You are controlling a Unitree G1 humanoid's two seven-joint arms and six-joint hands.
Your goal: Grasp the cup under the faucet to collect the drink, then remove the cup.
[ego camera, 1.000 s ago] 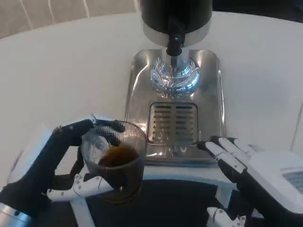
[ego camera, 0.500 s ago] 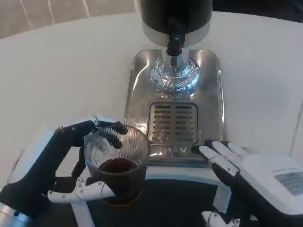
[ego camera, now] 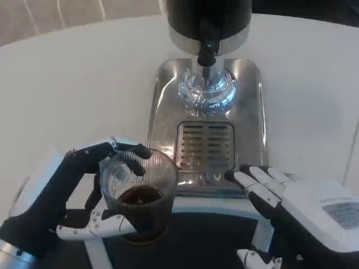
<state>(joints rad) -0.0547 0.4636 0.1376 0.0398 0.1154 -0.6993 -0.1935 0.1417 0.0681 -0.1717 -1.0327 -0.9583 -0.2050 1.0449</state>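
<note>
The left hand (ego camera: 78, 190) is wrapped around the ribbed clear glass cup (ego camera: 138, 197) with dark drink sitting in the bottom — so it looks filled already and pulled clear of the black faucet (ego camera: 206, 46). The cup sits near-left of the shiny steel drip tray (ego camera: 249, 117), well off its slotted grate (ego camera: 205, 145). The right hand (ego camera: 291, 207) hovers by the tray's front edge, fingers spread, holding nothing — probably just waiting.

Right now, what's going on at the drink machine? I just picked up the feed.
The left hand holds the clear cup, with dark drink in the bottom, to the left of the dispenser's drip tray and away from the faucet. The right hand holds nothing, with its fingers spread at the tray's front right corner. The cup looks filled and removed.
</note>
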